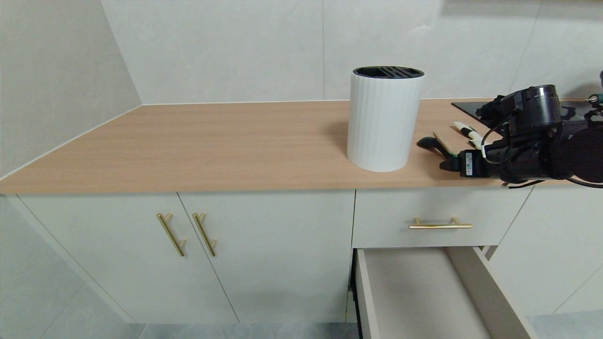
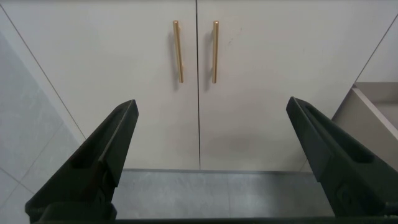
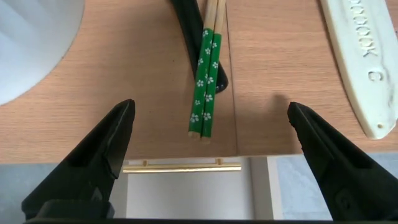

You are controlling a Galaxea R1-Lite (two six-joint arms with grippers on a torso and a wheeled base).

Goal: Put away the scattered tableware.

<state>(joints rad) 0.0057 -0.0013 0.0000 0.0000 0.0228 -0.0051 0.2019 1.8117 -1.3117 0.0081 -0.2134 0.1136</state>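
Two tools are in play, and both have their fingers spread wide with nothing between them. Your right tool (image 3: 210, 106) hangs at the front edge of the surface (image 1: 212, 146), just right of the white ribbed holder (image 1: 384, 117); neither finger touches anything.

Look at the right wrist view. The pair of chopsticks (image 3: 206, 81) lies flat on the surface, and the green flowered ends point toward the tool, in line with the gap between its fingers. They rest across the handle of a black utensil (image 3: 186, 25). From the head view you can see that utensil's rounded dark end (image 1: 426, 142) close to the holder's base, with the chopsticks (image 1: 443, 142) just beside it. A long white utensil (image 3: 360, 68) lies a little farther right, apart from the chopsticks and outside the tool's span. Whether the tool is level with the chopsticks or above them, you cannot tell.

Your left tool (image 2: 211, 101) is low, facing the pair of cabinet doors (image 2: 261, 112) with their gold handles (image 2: 214, 50), and it touches none of them.

Below the right tool, the lower drawer (image 1: 365, 292) stands pulled out under the closed one with the gold bar handle (image 1: 440, 226).
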